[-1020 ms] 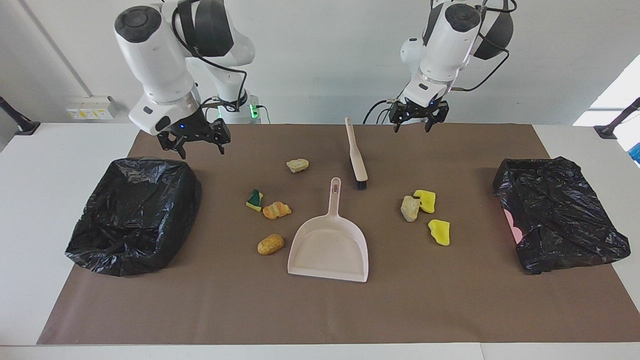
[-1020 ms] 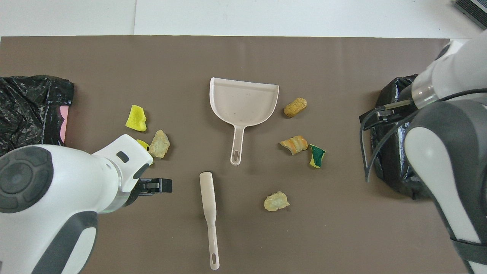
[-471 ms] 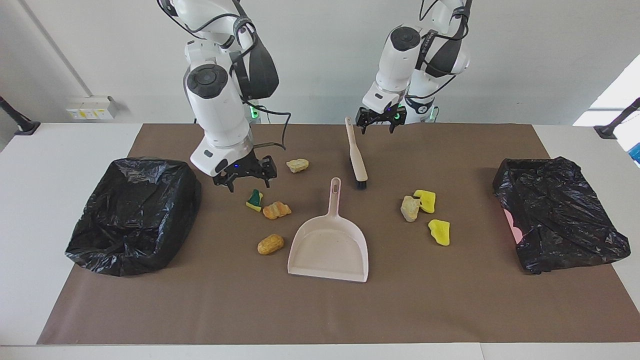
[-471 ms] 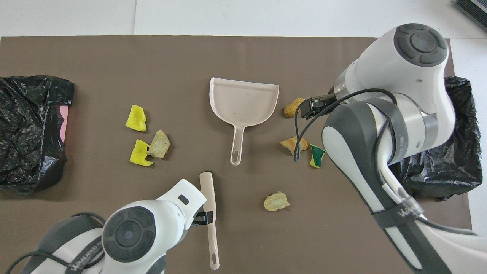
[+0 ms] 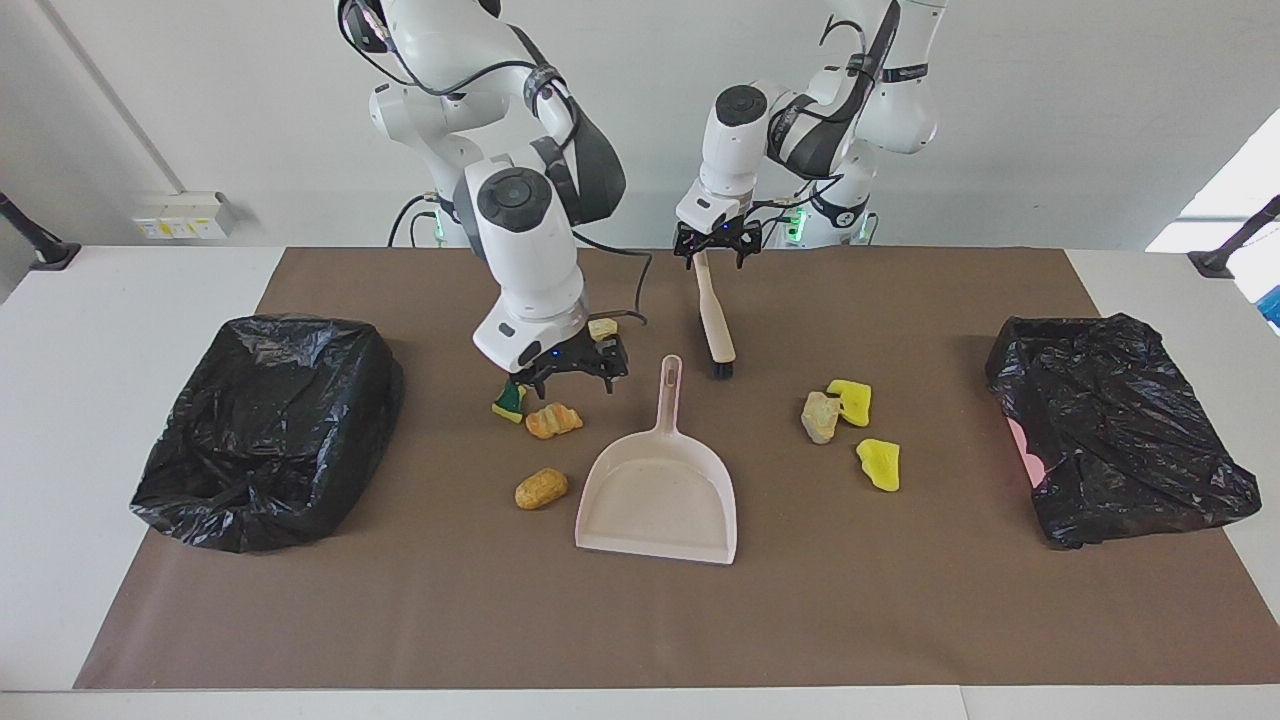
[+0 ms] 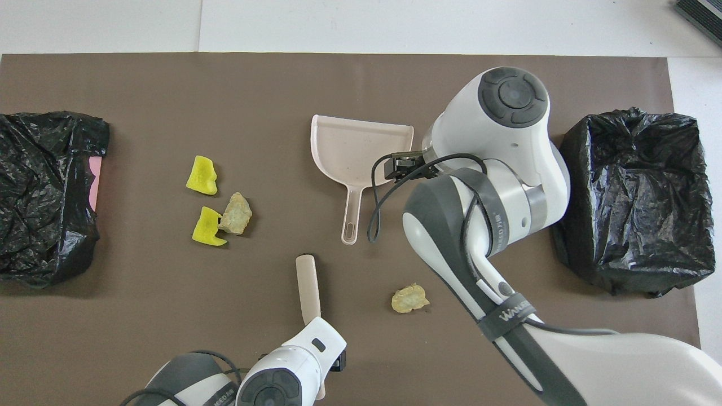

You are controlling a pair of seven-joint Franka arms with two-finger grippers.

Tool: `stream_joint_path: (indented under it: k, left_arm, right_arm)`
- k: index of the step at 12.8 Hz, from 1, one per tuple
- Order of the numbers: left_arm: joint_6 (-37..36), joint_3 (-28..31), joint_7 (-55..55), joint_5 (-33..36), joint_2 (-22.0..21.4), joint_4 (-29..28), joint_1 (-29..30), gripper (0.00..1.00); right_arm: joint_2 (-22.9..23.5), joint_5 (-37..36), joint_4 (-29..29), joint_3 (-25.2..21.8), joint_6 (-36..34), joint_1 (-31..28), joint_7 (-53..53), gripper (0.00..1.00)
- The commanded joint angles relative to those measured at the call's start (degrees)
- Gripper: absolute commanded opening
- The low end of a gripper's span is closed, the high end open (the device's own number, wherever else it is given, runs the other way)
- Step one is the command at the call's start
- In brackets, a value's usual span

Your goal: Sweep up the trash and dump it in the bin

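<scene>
Both arms have come in toward the table's centre since the earlier frame; nothing lying on the brown mat has shifted. Bearings are read on the facing view, dustpan at dial centre, robots at twelve.

Right gripper: hangs high at eleven o'clock, over the green-faced chunk and the striped orange chunk. Claw apart, clamped on nothing.

Left gripper: at twelve o'clock, still above the brush's handle. Fingers spread above the handle. No contact yet.

Bins: one black-bagged bin at nine o'clock, toward the right arm's end; a second black-bagged bin at three o'clock, toward the left arm's end.

Dustpan: flat on the mat, handle pointing at the robots, pan bare.

Brush: flat on the mat at twelve to one o'clock, bristle end just beside the dustpan's handle.

Trash, all on the mat:
- pale tan chunk at eleven o'clock, partly hidden by the right gripper;
- orange-brown chunk at nine o'clock, near the pan;
- grey-tan chunk touching a yellow chunk at two o'clock;
- second yellow chunk near three o'clock.
</scene>
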Motion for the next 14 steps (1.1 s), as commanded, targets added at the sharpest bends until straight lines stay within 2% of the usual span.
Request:
stream_joint_path:
  k: [1,3,4,5,7,12,13,14]
  left_arm:
    - [5.9,1.0,-1.8,-0.6,2.5,-1.2,-1.9,1.0]
    - [6.0,1.0,-2.2,-0.6,2.5,-1.2,-1.9,1.0]
    - [6.0,1.0,-2.6,-0.6,2.5,-1.1,-1.9,0.91]
    - [5.7,1.0,-2.6,-0.6,2.5,-1.1,-1.9,0.75]
    - [5.0,1.0,-2.5,-0.6,2.4,-1.2,-1.9,0.0]
    - [0.3,1.2,0.1,-0.6,2.5,-0.4,-1.2,0.0]
    - [-0.6,1.2,0.5,-0.6,2.3,-0.4,-1.1,0.0]
    - [-1.4,1.4,0.8,-0.6,1.8,-0.2,-0.9,0.0]
  right_arm:
    - [3.5,0.7,1.2,-0.1,2.2,2.3,6.8,1.0]
    - [7.3,0.5,4.4,-0.1,3.6,5.6,11.1,1.0]
    - [8.5,0.1,4.7,-0.1,4.9,6.4,13.0,1.0]
    - [9.3,-0.1,4.8,-0.1,5.2,7.2,13.5,1.0]
    - [9.9,-0.1,4.5,-0.1,5.8,8.4,13.5,0.94]
    - [9.7,-0.8,3.0,-0.1,5.7,8.9,14.1,0.8]
    - [9.8,-1.0,2.8,-0.1,5.7,9.2,14.1,0.73]
    - [9.7,-1.1,2.1,-0.1,5.7,9.2,14.2,0.73]
